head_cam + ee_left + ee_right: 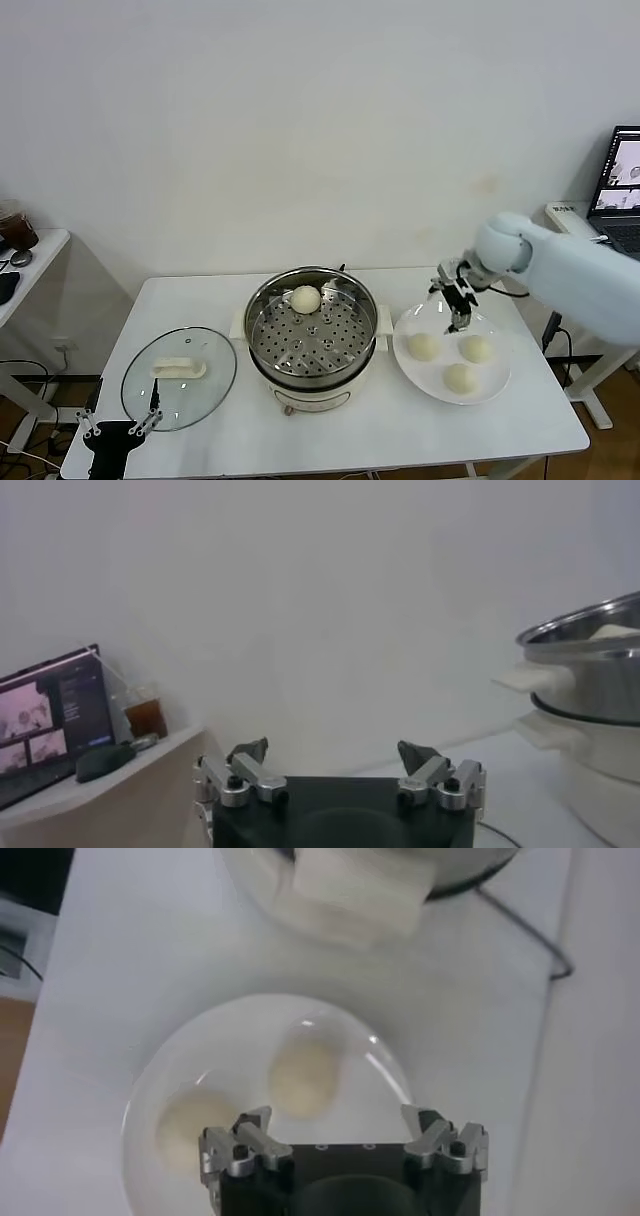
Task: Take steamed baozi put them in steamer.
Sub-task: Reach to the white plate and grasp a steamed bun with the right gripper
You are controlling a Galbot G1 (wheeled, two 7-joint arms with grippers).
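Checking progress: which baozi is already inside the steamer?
The lone baozi on the steamer's perforated tray, at its far side; the other three lie on the white plate.

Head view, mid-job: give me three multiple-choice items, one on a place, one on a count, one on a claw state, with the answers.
1. Where is the glass lid?
A. on the steamer
B. flat on the table, to the robot's left of the steamer
C. on the plate

2. How many baozi lie on the plate?
A. one
B. three
C. four

3. How is the right claw?
A. open and empty above the plate
B. shut on a baozi
C. inside the steamer

Answers:
1 B, the lid rests beside the steamer, not on it.
2 B, three buns lie there; a fourth is in the steamer.
3 A, its fingers are spread with nothing between them.
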